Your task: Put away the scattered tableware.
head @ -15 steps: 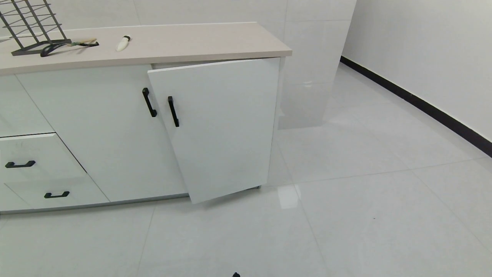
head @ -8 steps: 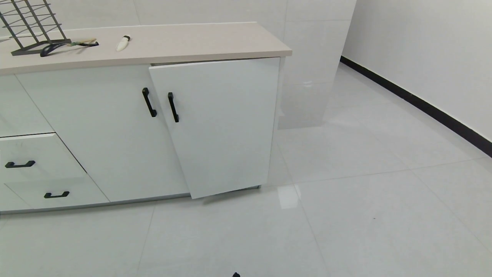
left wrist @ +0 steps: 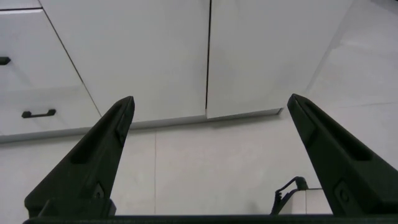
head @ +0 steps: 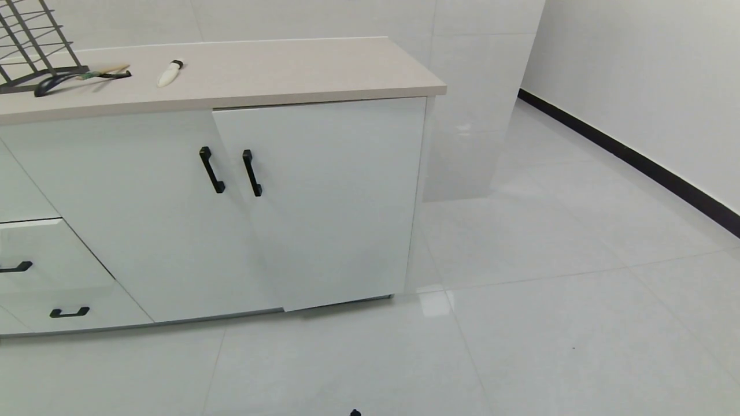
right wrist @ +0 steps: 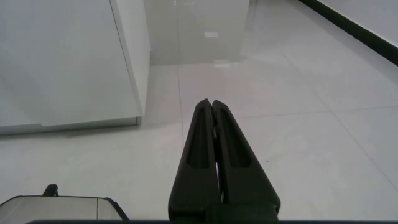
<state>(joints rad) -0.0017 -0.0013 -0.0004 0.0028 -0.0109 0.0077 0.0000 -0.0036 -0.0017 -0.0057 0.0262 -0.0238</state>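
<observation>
The left gripper [left wrist: 210,99] is hanging low in front of the doors under the counter [head: 289,63], fingers spread wide apart, nothing between them. The right gripper [right wrist: 211,104] is hanging over the floor [right wrist: 298,137] off the counter's right end, fingers pressed together, gripping nothing.

Tableware is lying on the counter, toward its left end. A white-handled utensil [head: 170,73] is sitting by itself. Just left of it, dark utensils [head: 81,78] with a wooden and green piece are lying against the foot of a wire rack [head: 29,52]. Too small to tell what kind of utensils they are.

Under the counter, the left door [head: 115,219] and right door [head: 335,196] are sitting closed or very near it, with black handles [head: 251,173] side by side at the seam. Contents are hidden. Further left under the counter, two stacked drawers [head: 40,248] are sitting shut, the lower showing a black pull [head: 69,312]. No readable writing.
</observation>
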